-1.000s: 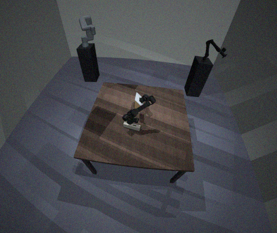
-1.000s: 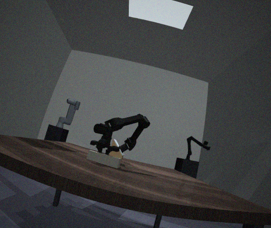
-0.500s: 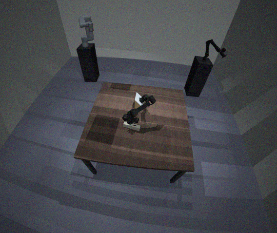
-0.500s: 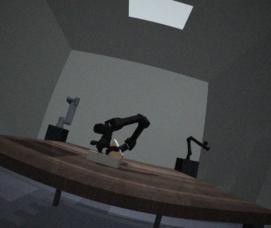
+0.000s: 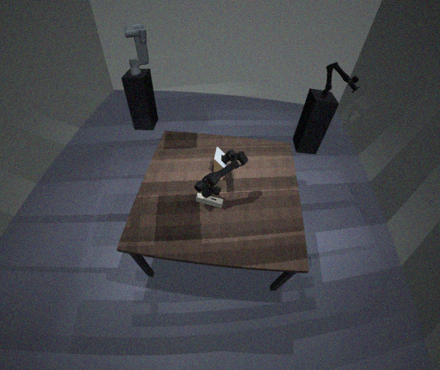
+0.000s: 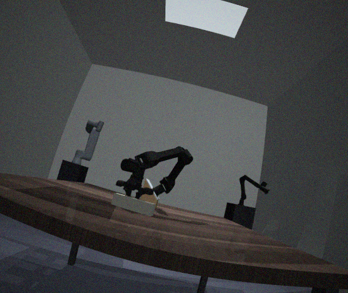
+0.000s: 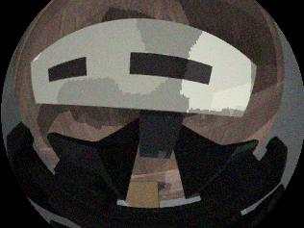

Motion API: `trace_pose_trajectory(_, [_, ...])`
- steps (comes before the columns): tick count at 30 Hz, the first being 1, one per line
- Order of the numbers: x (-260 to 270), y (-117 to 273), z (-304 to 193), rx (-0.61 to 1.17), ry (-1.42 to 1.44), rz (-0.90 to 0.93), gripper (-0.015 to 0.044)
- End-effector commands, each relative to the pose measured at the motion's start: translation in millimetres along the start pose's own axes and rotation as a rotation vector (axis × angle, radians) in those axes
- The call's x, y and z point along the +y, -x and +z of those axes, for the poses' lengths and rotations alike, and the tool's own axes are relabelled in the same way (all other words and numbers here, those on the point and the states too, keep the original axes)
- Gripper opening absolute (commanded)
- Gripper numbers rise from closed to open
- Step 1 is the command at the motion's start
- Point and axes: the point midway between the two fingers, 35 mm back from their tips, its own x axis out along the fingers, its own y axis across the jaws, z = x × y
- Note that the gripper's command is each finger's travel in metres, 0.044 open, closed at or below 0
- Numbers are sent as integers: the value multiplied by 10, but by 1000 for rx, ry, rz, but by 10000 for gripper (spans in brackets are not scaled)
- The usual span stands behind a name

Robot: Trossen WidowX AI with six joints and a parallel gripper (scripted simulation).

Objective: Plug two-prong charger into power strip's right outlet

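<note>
The power strip (image 5: 208,201) (image 6: 133,205) (image 7: 115,91) is a pale, long block on the table, with light and shadow across its top. In the wrist view its top shows a short dark recess (image 7: 67,69) at left and a longer one (image 7: 168,66) right of the middle. My gripper (image 6: 132,195) (image 7: 156,121) is shut on the dark charger (image 7: 160,131), beside the strip's near long edge in the wrist view. The charger's upper end meets that edge in the picture; its height over the strip cannot be told. Its prongs are hidden.
A tilted panel, white on one face and tan on the other (image 5: 219,157) (image 6: 149,197) (image 7: 142,194), stands behind the strip near my arm's base. Two other arms stand on dark pedestals (image 5: 139,101) (image 5: 315,121) beyond the wooden table (image 5: 252,234).
</note>
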Motion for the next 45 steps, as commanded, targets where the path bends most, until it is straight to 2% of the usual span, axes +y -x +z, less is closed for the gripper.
trace_pose_trajectory(1, [0,-6,-18,1,-3,2,0])
trace_pose_trajectory(45, [0,-11,-89,2,-3,2,0])
